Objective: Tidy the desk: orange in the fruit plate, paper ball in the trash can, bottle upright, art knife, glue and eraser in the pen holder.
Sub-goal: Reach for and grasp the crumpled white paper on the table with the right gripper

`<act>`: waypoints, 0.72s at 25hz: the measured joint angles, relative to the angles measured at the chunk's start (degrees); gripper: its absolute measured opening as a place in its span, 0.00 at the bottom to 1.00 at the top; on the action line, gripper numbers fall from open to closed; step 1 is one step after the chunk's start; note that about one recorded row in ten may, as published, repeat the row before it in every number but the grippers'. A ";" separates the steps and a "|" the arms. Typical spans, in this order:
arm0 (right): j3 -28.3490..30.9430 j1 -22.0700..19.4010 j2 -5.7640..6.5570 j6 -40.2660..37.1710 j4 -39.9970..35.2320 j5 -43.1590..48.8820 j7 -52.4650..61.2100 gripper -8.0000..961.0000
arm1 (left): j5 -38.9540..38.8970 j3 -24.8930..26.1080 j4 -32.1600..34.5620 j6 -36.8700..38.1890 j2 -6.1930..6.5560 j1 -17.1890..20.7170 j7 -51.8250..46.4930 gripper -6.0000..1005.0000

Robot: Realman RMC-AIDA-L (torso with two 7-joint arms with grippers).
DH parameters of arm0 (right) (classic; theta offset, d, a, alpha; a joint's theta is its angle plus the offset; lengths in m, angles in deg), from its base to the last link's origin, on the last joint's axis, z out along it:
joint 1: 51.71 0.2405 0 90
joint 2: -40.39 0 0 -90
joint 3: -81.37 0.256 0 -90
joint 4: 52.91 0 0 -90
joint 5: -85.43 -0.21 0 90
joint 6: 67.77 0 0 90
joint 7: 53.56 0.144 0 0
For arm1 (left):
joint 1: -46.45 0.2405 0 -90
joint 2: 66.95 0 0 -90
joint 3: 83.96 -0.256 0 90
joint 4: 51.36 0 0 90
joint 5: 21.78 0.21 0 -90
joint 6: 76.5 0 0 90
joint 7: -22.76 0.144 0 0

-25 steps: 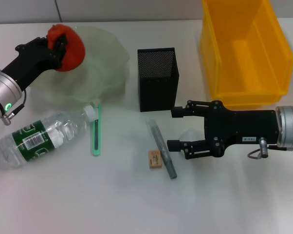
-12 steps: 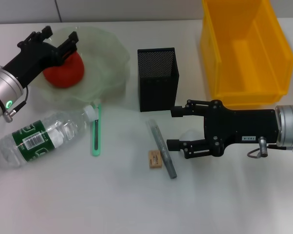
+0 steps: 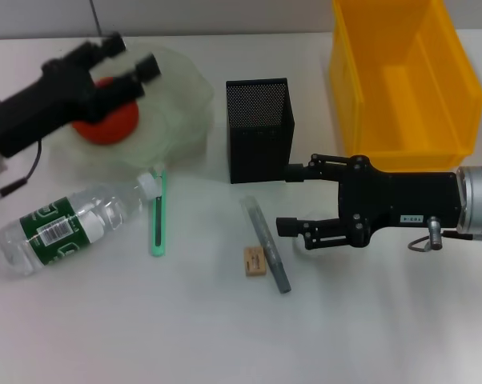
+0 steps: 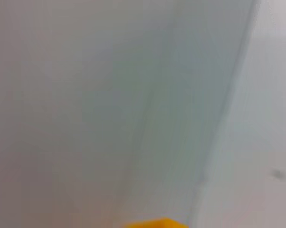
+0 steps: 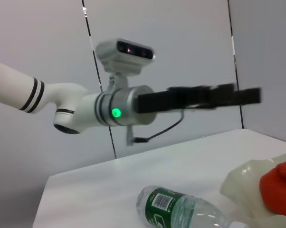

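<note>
The orange [image 3: 105, 126] rests in the pale-green fruit plate [image 3: 177, 96], and my left gripper [image 3: 133, 54] hovers open just above it, holding nothing. The right wrist view also shows the left gripper [image 5: 247, 95] above the orange [image 5: 278, 187] and the plate [image 5: 245, 183]. The bottle [image 3: 65, 224] lies on its side at the left. On the table lie the green art knife [image 3: 157, 216], the grey glue stick [image 3: 267, 244] and the tan eraser [image 3: 255, 262]. My right gripper [image 3: 289, 198] stands open beside the black pen holder [image 3: 259, 128]. The paper ball [image 3: 308, 243] peeks out under its lower finger.
The yellow trash can [image 3: 401, 80] stands at the back right, behind my right arm. The bottle [image 5: 181, 211] also lies in the foreground of the right wrist view. The left wrist view is a blur with a sliver of yellow [image 4: 155, 223].
My left gripper let the orange go into the fruit plate, opened and lifted away above it. My right gripper shifted slightly toward the pen holder.
</note>
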 joint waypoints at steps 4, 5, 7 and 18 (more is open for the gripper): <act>0.77 0.36 0.25 -0.37 -0.07 -0.26 1.17 0.78 | 3.91 -2.24 0.65 5.83 1.82 1.16 -3.12 0.81; 0.83 0.57 0.47 -0.47 -0.12 -0.43 1.73 0.78 | 5.59 -2.15 0.67 6.94 2.03 1.36 -3.38 0.81; 0.88 0.95 0.90 -0.76 -0.19 -0.63 2.93 0.78 | 8.66 -2.03 0.75 8.39 2.16 1.59 -3.51 0.81; -1.03 3.29 2.29 -4.10 -7.79 -0.32 16.02 0.77 | 17.57 -2.52 0.53 8.90 1.59 1.99 -0.65 0.81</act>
